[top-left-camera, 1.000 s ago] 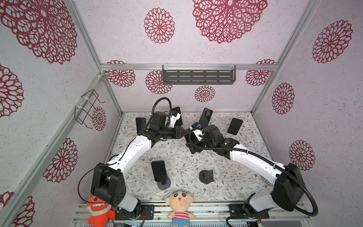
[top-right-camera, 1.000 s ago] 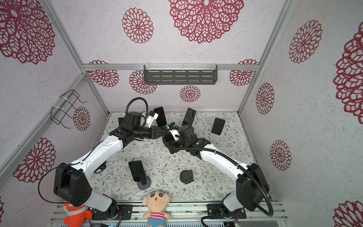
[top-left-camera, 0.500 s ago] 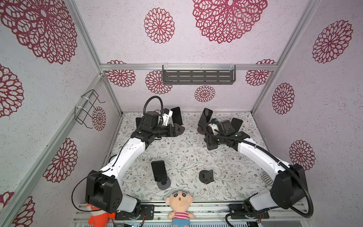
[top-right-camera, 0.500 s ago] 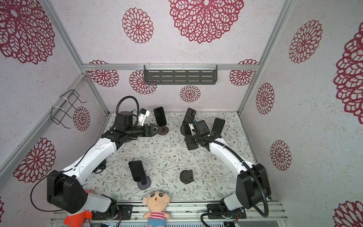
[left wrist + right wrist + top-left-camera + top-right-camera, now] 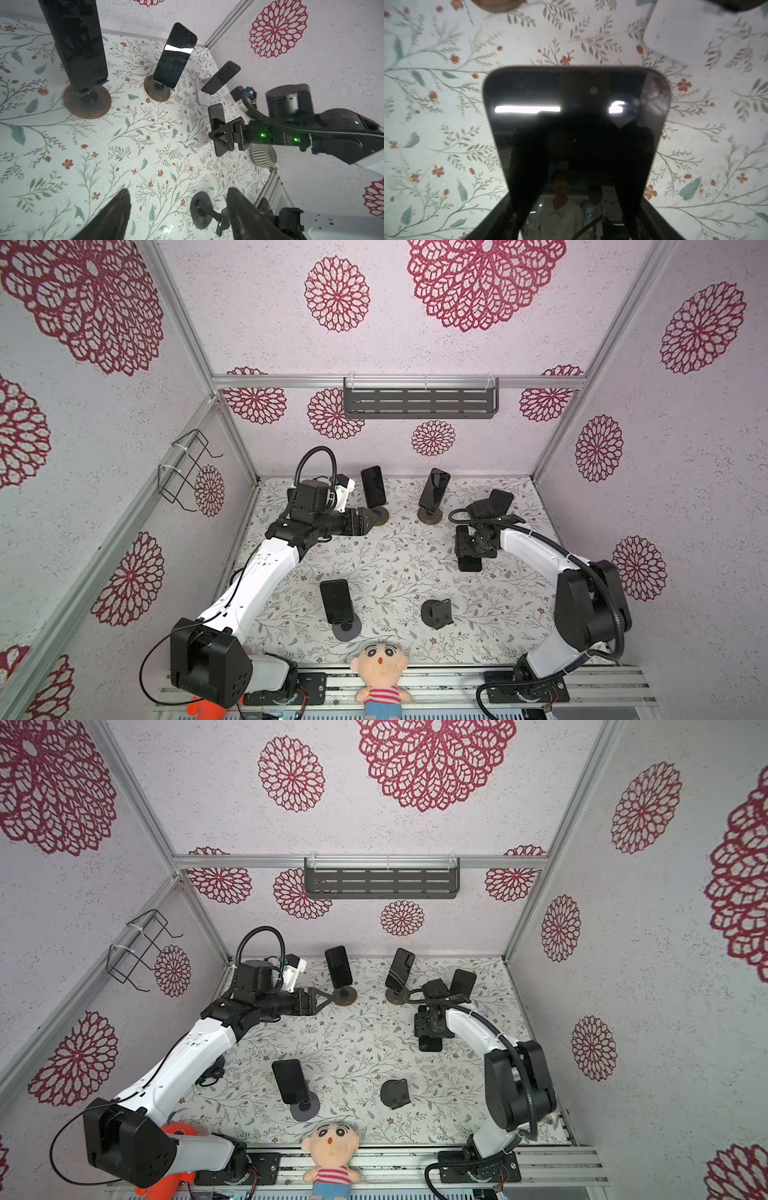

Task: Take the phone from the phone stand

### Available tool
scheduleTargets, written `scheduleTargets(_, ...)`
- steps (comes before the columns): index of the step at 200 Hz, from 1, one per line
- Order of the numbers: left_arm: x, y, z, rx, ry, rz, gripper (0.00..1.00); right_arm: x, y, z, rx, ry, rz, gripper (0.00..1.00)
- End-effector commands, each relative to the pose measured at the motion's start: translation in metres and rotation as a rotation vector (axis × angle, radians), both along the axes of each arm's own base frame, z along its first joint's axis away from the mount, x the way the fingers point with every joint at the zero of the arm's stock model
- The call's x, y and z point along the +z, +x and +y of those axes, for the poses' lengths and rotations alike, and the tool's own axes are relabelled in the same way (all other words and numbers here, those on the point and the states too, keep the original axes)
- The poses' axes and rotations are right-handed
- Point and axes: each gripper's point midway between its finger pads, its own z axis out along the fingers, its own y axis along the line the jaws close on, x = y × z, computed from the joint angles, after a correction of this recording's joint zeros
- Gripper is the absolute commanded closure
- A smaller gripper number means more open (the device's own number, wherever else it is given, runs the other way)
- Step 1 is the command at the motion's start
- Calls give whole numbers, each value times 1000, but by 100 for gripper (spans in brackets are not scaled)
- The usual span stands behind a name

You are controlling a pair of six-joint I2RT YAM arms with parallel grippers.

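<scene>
Right gripper (image 5: 217,133) grasped phone (image 5: 575,116) over open mat (image 5: 395,556). Left gripper (image 5: 177,192) released, empty, near wood-ringed stand (image 5: 87,101). Only left wrist view showed the grip side-on.

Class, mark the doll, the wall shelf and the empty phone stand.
doll (image 5: 378,662): a top view, its face.
wall shelf (image 5: 419,403): a top view, slotted panel.
empty phone stand (image 5: 436,613): a top view, its body.

Floral table (image 5: 395,556), wood-rimmed stand (image 5: 87,101) and second wood-rimmed stand (image 5: 157,91) side by side at the back, white stand (image 5: 202,96) back right, grey disc stand (image 5: 347,631) front centre, empty black stand (image 5: 437,613) to its right, apart.
</scene>
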Motion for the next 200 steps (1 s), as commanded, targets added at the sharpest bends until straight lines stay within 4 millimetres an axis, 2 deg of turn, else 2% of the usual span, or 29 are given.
scheduleTargets(1,19,-14,12,-22,45,-76,22,11,14,1,-11,-13,-30,95)
scheduleTargets(49,35,-18,35,23,107,-107,18,-9,21,8,6,-6,8,94)
scheduleTargets(76,37,-20,39,25,92,-101,14,-16,26,9,3,-11,13,86)
scheduleTargets(161,29,-27,56,72,120,-66,9,-35,30,8,19,-40,63,77)
scheduleTargets(174,28,-28,60,84,132,-63,7,-38,30,7,16,-43,67,71)
scheduleTargets(200,24,-31,68,116,157,-53,4,-43,29,6,17,-52,79,53)
